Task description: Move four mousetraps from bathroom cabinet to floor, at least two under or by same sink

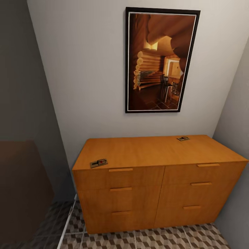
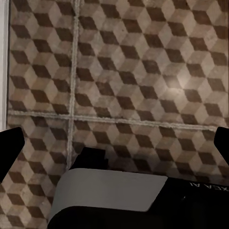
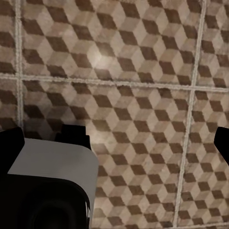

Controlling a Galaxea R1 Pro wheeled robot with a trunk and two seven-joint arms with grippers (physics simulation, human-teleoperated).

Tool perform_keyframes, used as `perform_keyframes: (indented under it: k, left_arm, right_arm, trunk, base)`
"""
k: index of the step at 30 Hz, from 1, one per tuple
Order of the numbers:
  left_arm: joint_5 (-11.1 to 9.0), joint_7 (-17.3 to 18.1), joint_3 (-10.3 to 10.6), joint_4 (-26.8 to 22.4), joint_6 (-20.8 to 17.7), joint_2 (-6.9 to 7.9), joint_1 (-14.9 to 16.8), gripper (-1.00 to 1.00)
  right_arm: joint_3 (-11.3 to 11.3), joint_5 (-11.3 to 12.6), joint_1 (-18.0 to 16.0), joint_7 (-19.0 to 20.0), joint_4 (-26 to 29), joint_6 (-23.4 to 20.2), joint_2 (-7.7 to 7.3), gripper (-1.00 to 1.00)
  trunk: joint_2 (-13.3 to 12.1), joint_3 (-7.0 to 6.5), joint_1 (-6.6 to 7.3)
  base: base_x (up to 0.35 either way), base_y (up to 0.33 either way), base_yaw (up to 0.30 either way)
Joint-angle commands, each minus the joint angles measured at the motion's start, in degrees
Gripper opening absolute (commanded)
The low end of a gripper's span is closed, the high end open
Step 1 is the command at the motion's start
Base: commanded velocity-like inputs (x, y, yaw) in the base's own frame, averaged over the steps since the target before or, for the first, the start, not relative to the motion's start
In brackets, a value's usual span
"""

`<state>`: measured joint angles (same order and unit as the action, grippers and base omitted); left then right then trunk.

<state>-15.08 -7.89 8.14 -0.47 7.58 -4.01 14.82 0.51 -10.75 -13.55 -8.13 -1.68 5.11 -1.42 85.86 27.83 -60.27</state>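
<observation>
Orange-brown wood meets us head on: the cabinet (image 1: 155, 180) stands against a pale wall, its flat top bare but for two mousetraps. One mousetrap (image 1: 99, 163) lies near the front left corner of the top, just above the upper left drawer handle, and we can make out its small red spot. The second mousetrap (image 1: 183, 138) lies well apart from it, toward the back right of the top, close to the wall. We count three rows of drawers in two columns, each with a slim bar handle, all shut. Above the cabinet hangs a black-framed picture (image 1: 160, 60) of a log-cabin interior. At the foot of the cabinet we see the bathroom floor (image 1: 155, 238), its tiles printed with brown, beige and white cubes. A dark brown panel (image 1: 20, 186) fills the lower left of our head view.

Both our wrist cameras look down on that same cube-patterned floor with pale grout lines. The left gripper (image 2: 114, 143) shows a dark fingertip at each side edge of its view, spread wide with nothing between them. The right gripper (image 3: 114, 143) stands likewise, fingertips far apart and empty, over bare tile. A grey and black part of our own body (image 2: 109, 195) sits below each gripper.
</observation>
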Motion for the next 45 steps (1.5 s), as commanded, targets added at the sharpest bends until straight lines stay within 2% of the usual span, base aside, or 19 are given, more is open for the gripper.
perform_keyframes:
  k: [1,7,9,14,17,18,25,27,36,37,41,45]
  left_arm:
    - [-0.43,-0.15,0.50,-0.13,0.14,-0.06,0.04,1.00]
    - [0.06,-0.01,0.57,-4.32,-0.19,-0.02,0.05,1.00]
    - [0.40,0.05,0.57,-7.25,-0.84,0.07,0.07,1.00]
    - [1.30,0.12,0.51,-15.28,-5.17,0.42,0.09,1.00]
    - [1.71,0.14,0.49,-20.85,-8.77,0.77,0.10,1.00]
    - [1.71,0.14,0.49,-20.85,-8.77,0.77,0.10,1.00]
    - [2.07,0.11,0.36,-33.87,-17.01,1.45,0.10,1.00]
    - [2.09,0.12,0.32,-35.45,-18.04,1.56,0.09,1.00]
    - [2.15,0.08,0.08,-48.29,-25.26,2.26,0.09,1.00]
    - [2.15,0.08,0.08,-48.29,-25.26,2.26,0.09,1.00]
    - [2.16,0.03,0.05,-53.83,-28.77,2.32,0.10,1.00]
    - [2.16,0.00,0.03,-59.65,-32.24,2.33,0.10,1.00]
  right_arm:
    - [0.07,-0.56,-0.08,-0.16,-0.11,0.27,0.00,1.00]
    - [0.17,-0.82,-0.08,0.16,0.72,0.15,-0.06,1.00]
    - [0.21,-0.85,-0.06,0.24,1.69,0.04,-0.11,1.00]
    - [0.27,-0.64,-0.01,0.33,7.02,-2.25,-0.32,1.00]
    - [0.44,-0.41,0.00,0.36,11.78,-5.68,-0.41,1.00]
    - [0.44,-0.41,0.00,0.36,11.78,-5.68,-0.41,1.00]
    - [1.36,-0.11,0.01,0.41,25.17,-14.85,-0.56,1.00]
    - [1.67,-0.10,0.03,0.43,26.99,-16.05,-0.57,1.00]
    - [6.52,-0.07,0.04,0.47,41.95,-27.46,-0.40,1.00]
    - [6.52,-0.07,0.04,0.47,41.95,-27.46,-0.40,1.00]
    - [8.24,-0.05,0.06,0.48,48.96,-31.81,-0.28,1.00]
    - [9.04,-0.01,0.08,0.48,56.27,-35.92,-0.21,1.00]
  trunk:
    - [0.03,0.06,0.00]
    - [0.03,0.06,0.00]
    - [0.03,0.06,0.00]
    - [0.03,0.06,0.00]
    - [0.03,0.06,0.00]
    - [0.03,0.06,0.00]
    - [0.03,0.06,0.00]
    - [0.03,0.06,0.00]
    - [0.03,0.06,0.00]
    - [0.03,0.06,0.00]
    - [0.03,0.06,0.00]
    - [0.03,0.06,0.00]
  base:
    - [0.000,0.000,0.000]
    - [0.000,0.000,0.000]
    - [0.000,0.000,0.000]
    - [0.000,0.000,0.000]
    - [0.000,0.000,0.000]
    - [0.000,0.000,0.000]
    - [0.000,0.000,0.000]
    - [0.000,0.000,0.000]
    - [0.000,0.000,0.000]
    - [0.000,0.000,0.000]
    - [0.000,0.000,0.000]
    - [0.000,0.000,0.000]
